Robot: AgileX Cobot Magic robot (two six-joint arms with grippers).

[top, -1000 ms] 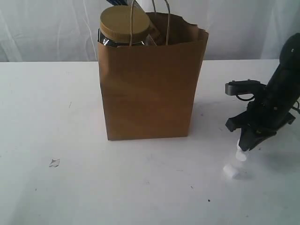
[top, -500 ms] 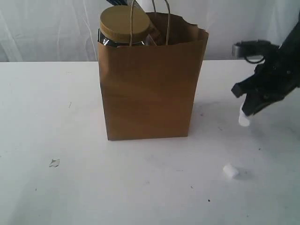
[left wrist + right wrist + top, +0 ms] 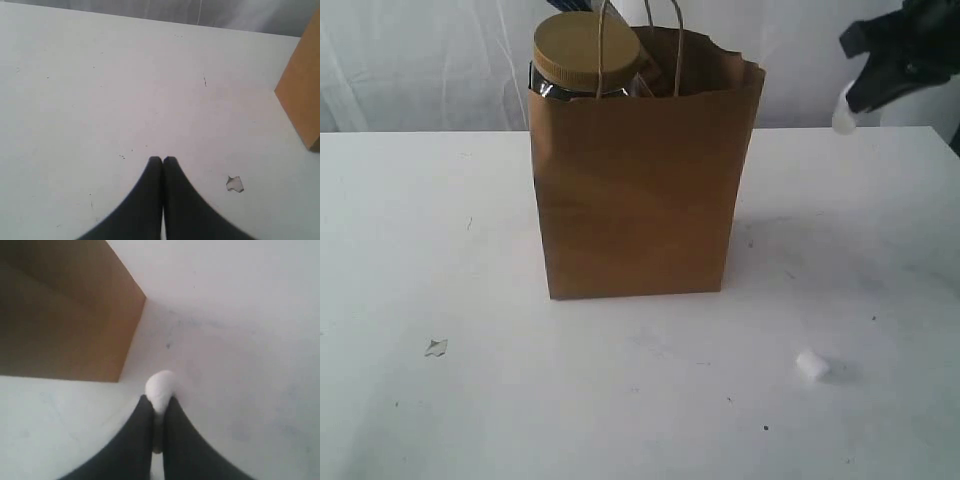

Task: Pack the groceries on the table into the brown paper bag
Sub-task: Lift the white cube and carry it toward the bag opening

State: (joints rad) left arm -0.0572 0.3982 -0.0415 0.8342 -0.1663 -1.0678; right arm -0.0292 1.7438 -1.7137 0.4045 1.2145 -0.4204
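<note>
I pinch a small soft white marshmallow [image 3: 160,386] in my right gripper [image 3: 850,106], high in the air to the right of the tall brown paper bag [image 3: 640,190]. I should carry it left over the open mouth, clear of the tan-lidded clear jar [image 3: 582,52], before releasing. A second white marshmallow [image 3: 811,365] lies near right on the flat white table [image 3: 420,250]. My left gripper [image 3: 162,161] is closed on nothing. A white curtain [image 3: 420,60] hangs beyond.

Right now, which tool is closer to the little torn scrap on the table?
Left. The left tool is shut, held above the table on the scrap's side of the bag. The right tool is up high on the far side of the brown paper bag, pinching a marshmallow.
</note>
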